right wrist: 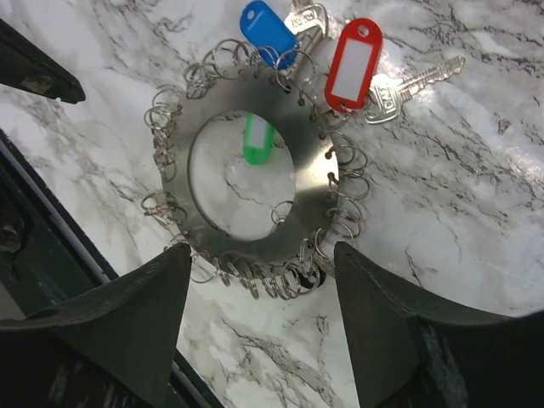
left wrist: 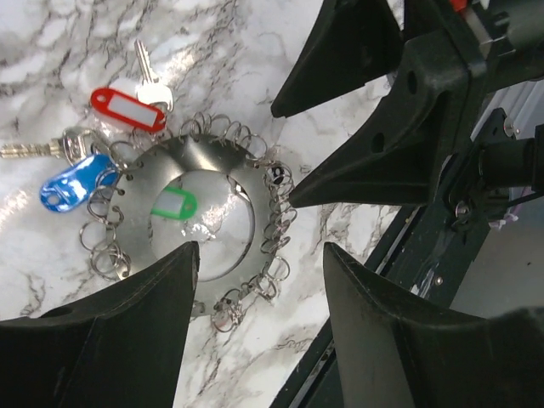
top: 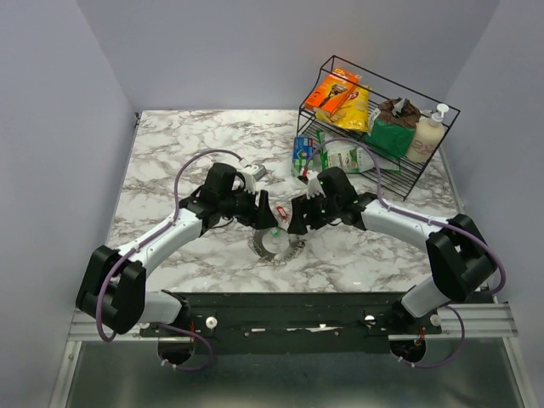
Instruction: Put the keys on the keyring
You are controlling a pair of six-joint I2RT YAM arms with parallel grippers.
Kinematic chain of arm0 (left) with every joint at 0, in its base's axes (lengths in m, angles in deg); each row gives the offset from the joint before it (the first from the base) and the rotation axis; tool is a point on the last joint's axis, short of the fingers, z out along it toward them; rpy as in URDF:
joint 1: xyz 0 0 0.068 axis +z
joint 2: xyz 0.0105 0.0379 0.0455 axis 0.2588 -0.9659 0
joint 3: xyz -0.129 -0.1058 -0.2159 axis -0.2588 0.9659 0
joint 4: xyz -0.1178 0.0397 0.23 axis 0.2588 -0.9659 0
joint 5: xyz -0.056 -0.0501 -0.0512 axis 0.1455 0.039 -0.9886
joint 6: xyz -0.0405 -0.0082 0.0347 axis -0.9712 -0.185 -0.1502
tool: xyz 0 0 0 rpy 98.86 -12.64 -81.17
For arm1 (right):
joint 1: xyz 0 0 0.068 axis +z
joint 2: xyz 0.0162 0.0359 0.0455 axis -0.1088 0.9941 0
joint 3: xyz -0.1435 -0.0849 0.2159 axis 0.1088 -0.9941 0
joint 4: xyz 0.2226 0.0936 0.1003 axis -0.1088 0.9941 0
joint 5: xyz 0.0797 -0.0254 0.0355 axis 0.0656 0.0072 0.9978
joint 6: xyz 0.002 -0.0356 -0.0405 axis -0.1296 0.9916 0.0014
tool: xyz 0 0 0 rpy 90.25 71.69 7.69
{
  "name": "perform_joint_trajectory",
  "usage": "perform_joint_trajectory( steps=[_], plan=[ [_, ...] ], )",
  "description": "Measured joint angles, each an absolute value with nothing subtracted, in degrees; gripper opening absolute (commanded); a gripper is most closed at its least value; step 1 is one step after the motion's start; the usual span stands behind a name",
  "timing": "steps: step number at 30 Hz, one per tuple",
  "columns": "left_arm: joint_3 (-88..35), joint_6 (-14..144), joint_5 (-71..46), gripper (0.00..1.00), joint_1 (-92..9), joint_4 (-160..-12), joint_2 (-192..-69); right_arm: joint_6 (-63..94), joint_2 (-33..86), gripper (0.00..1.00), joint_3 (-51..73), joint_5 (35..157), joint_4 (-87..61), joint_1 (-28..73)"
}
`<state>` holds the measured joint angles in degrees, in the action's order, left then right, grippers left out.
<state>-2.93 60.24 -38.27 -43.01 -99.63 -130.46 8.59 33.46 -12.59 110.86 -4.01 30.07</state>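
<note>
The keyring point(right wrist: 310, 183) is a flat silver ring plate edged with many small split rings, lying flat on the marble point(top: 274, 246). A red-tagged key point(right wrist: 353, 64) and a blue-tagged key point(right wrist: 265, 30) sit at its rim. A green tag point(right wrist: 257, 138) lies inside its hole. The left wrist view shows the same keyring point(left wrist: 212, 166), red tag point(left wrist: 127, 109), blue tag point(left wrist: 72, 183) and green tag point(left wrist: 174, 204). My left gripper point(left wrist: 259, 251) hangs open over the ring's edge, holding nothing. Opposite it, my right gripper point(right wrist: 262, 248) is open and empty too. Both point(top: 268, 223) point(top: 297, 223) hover close together above the ring.
A black wire rack point(top: 442, 115) at the back right holds snack packets and a pump bottle. Two packets point(top: 303, 153) point(top: 344, 157) lie in front of it. A small grey object point(top: 255, 174) sits behind the left gripper. The black base rail point(top: 280, 310) runs along the table's near edge.
</note>
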Motion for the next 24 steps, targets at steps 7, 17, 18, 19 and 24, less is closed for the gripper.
perform_joint_trajectory(
  steps=[7, 17, 18, 19, 24],
  plan=[
    [2.47, 55.28, -37.57, 0.69, -43.23, -96.79, -131.03, 9.55, 33.96, 0.76, -12.59, 109.92, -2.50, 30.14],
    [5.66, 51.67, -37.27, 0.69, -43.31, -94.69, -131.03, 10.08, 33.96, 0.76, -12.59, 107.78, -0.31, 32.45],
    [5.77, 51.54, -37.25, 0.68, -43.38, -94.67, -131.03, 10.08, 33.96, 0.77, -12.59, 107.47, -0.25, 32.54],
    [5.81, 51.43, -37.22, 0.68, -43.42, -94.67, -131.03, 10.08, 33.96, 0.77, -12.59, 107.17, -0.25, 32.61],
    [5.81, 51.25, -37.18, 0.68, -43.58, -94.21, -131.03, 10.06, 33.96, 0.76, -12.59, 105.50, -0.18, 32.58]
  ],
)
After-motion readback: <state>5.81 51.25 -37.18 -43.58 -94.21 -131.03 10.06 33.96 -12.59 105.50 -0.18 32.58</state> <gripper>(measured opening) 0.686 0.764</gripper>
